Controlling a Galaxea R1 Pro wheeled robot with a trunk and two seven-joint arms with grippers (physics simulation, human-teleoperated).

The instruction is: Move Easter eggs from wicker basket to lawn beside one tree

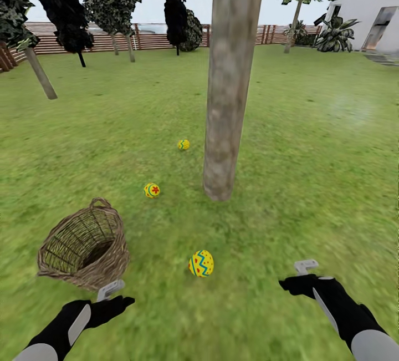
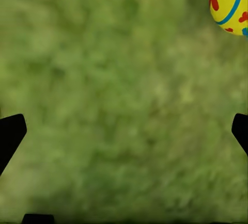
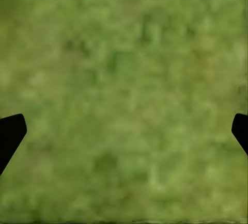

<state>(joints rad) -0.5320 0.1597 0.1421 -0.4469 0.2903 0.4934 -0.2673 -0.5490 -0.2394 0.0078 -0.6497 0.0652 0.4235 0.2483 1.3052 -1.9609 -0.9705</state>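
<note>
Green lawn (image 1: 310, 145) spreads under both our arms. Our left gripper (image 1: 113, 294) and right gripper (image 1: 302, 275) hang spread wide over bare grass, holding nothing. Just ahead of the left gripper the wicker basket (image 1: 83, 244) stands upright and looks empty. Between the 2 grippers rests 1 egg (image 1: 201, 263); beyond it a 2nd egg (image 1: 152, 190) and 3rd egg (image 1: 183, 144) sit beside the tree (image 1: 227, 100). We judge the placing finished; next calls only for a check.

Your basket (image 1: 84, 250) stands upright on the lawn (image 1: 310, 172), left of the tree (image 1: 228, 100); three eggs (image 1: 201, 263) (image 1: 152, 190) (image 1: 183, 144) sit between, near the trunk.
</note>
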